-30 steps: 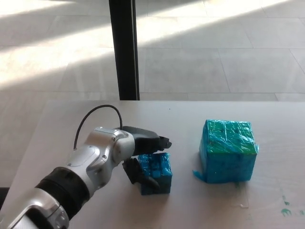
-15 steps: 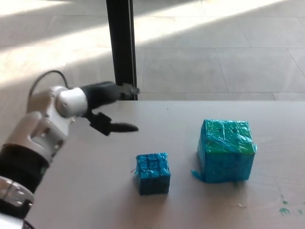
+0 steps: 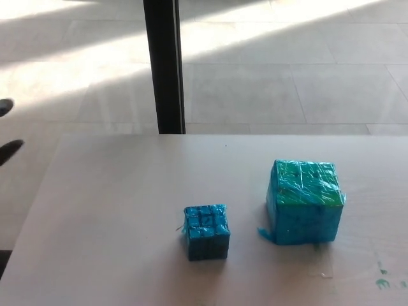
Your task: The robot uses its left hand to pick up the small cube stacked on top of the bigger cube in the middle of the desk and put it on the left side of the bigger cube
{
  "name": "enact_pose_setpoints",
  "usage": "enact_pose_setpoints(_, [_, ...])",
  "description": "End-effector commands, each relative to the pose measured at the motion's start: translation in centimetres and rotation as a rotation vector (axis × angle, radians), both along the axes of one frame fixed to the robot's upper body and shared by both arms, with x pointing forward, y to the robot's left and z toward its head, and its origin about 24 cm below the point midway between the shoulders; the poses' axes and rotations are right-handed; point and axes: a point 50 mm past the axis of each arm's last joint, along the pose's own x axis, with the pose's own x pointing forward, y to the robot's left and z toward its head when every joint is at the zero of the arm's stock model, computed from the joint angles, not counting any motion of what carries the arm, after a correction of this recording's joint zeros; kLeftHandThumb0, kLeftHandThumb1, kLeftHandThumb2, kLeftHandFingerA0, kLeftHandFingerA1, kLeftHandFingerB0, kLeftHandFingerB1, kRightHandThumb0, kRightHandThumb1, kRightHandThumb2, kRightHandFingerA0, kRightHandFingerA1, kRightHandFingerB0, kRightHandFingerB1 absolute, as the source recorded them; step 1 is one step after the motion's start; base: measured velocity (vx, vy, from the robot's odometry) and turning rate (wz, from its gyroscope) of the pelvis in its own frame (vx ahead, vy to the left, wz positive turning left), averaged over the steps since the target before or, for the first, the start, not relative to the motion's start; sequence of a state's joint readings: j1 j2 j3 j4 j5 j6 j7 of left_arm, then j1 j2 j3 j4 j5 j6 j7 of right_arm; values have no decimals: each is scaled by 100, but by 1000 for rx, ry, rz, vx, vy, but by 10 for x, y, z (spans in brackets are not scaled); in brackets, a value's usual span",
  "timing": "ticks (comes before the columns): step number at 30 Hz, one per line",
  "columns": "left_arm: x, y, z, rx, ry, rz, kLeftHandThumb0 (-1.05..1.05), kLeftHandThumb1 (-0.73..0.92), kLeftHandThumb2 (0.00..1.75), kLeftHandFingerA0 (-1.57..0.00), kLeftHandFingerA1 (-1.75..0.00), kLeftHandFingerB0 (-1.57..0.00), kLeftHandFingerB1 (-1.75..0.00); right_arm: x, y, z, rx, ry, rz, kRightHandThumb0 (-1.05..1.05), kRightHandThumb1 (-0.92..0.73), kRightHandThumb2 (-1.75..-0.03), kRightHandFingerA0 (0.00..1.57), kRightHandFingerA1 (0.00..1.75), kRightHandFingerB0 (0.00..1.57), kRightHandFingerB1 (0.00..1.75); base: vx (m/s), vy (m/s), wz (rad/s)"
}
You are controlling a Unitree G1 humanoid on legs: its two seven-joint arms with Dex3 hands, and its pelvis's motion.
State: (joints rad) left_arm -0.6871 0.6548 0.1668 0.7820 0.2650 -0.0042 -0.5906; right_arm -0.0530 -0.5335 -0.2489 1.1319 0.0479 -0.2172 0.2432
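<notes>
On the desk (image 3: 115, 210) sits a knobbly small cube (image 3: 206, 231) left of the film-wrapped bigger cube (image 3: 305, 201); left hand's fingertips (image 3: 9, 151) apart, empty

The pale table (image 3: 115, 210) fills the lower part of the head view, its far edge running across just below the tiled floor. Two things stand directly on it. The small blue cube (image 3: 207, 231) sits near the middle. The bigger cube (image 3: 305, 201), wrapped in teal and green film, stands to its right, apart from it. A few small green marks (image 3: 382, 278) dot the table's right corner.
</notes>
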Motion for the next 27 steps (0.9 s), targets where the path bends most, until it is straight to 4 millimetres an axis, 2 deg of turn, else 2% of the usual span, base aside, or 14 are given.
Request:
enact_pose_setpoints(1, [-25,27,-18,-44,-6,73,-94,52,104,-1,-17,0,-5,-3,-5,1,-13,11,-25,-43,-69,-61,58,58,49,40,0,0,0])
enact_pose_setpoints(3, [-42,39,-40,-110,36,117,-97,55,104,-2,-13,0,0,-3,-5,3,-13,6,-23,-44,-69,-61,58,60,49,40,0,0,0])
enact_pose_setpoints(4, [-52,44,-53,-186,38,154,-98,59,105,-1,-17,0,0,-3,-6,3,-14,10,-30,-47,-54,-91,54,66,43,55,0,0,0])
enact_pose_setpoints(7, [-70,49,-77,-345,48,211,-96,61,104,-7,-18,-7,-3,-3,-5,2,-11,14,-33,-47,-54,-90,53,66,43,55,0,0,0])
enact_pose_setpoints(8, [-76,49,-87,-380,65,228,-99,62,106,-1,-16,0,0,-3,-5,2,-11,14,-27,-43,-68,-60,58,58,50,40,0,0,0])
enact_pose_setpoints(9, [-86,48,-104,-455,89,257,-100,63,107,0,-11,0,0,-3,-5,3,-10,5,-25,-46,-54,-91,53,67,43,56,0,0,0])
enact_pose_setpoints(10, [-92,48,-113,-480,107,280,-100,63,107,0,-11,0,0,-3,-5,2,-11,8,-30,-44,-67,-61,59,62,52,41,0,0,0])
enact_pose_setpoints(12, [-105,46,-130,-581,119,323,-97,63,104,-1,-11,0,-1,-3,-5,1,-12,10,-35,-44,-68,-61,59,61,52,41,0,0,0])
enact_pose_setpoints(15, [-118,45,-149,-671,126,398,-93,63,105,0,-13,0,-7,0,-5,3,-10,10,-26,-44,-68,-61,59,62,50,40,0,0,0])
enact_pose_setpoints(16, [-123,45,-156,-687,121,434,-93,61,87,0,-22,0,-8,0,-4,2,-17,13,-21,-43,-68,-61,60,59,50,40,0,0,0])
enact_pose_setpoints(17, [-129,44,-162,-692,114,461,-88,61,106,0,-22,0,-12,-1,-4,2,-14,11,-19,-42,-68,-61,59,59,50,41,0,0,0])
enact_pose_setpoints(19, [-137,44,-171,-769,89,535,-92,61,103,-5,-20,-7,-6,-2,-3,0,-11,13,-26,-44,-68,-61,60,60,52,40,0,0,0])
enact_pose_setpoints(22, [-151,44,-187,-847,114,633,-92,59,102,0,-19,0,-6,-5,-4,0,-3,11,-42,-44,-68,-61,59,61,52,40,0,0,0])
enact_pose_setpoints(27, [-164,44,-200,-819,211,681,-88,56,101,-1,-24,0,-11,-7,-3,-1,-18,21,-22,-45,-68,-61,60,61,51,41,0,0,0])
